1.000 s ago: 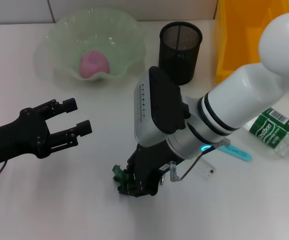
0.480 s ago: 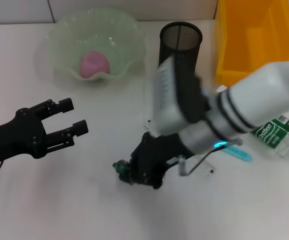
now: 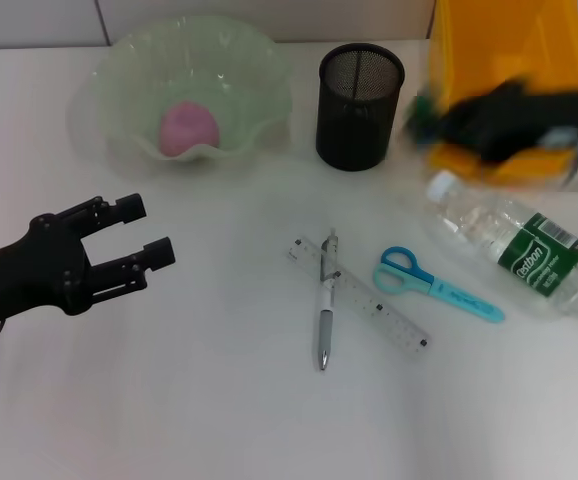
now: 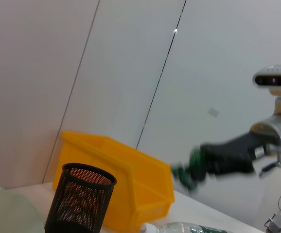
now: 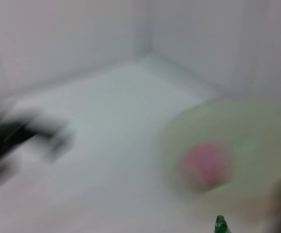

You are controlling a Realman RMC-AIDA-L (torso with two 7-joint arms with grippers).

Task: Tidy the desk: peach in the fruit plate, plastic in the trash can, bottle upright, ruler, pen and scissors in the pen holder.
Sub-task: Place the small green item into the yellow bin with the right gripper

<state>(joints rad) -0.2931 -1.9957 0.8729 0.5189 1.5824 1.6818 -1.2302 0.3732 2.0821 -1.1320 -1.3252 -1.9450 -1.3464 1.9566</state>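
**White worktop, plastic carried above the yellow bin**

White worktop (image 3: pixel 199 420) filled the head view, with a pale wall behind it. At about 2 o'clock the right gripper (image 3: pixel 431 115) hung blurred over the near rim of the yellow trash can (image 3: pixel 504 60), its fingers pinching a green scrap of plastic (image 3: pixel 424 108); the left wrist view showed the same scrap (image 4: pixel 189 170) held in the air above the bin (image 4: pixel 131 184).

Just beside the bin, at 12 o'clock, stood the black mesh pen holder (image 3: pixel 360 104). At 11 o'clock the peach (image 3: pixel 188 127) lay in the pale green fruit plate (image 3: pixel 119 80). Near the centre the pen (image 3: pixel 326 310) lay across the clear ruler (image 3: pixel 369 305), touching it, with the blue scissors (image 3: pixel 434 284) just beside them. At 3 o'clock the bottle (image 3: pixel 519 245) lay on its side.

At 9 o'clock the left gripper (image 3: pixel 139 232) hovered above the worktop, fingers spread and holding nothing.
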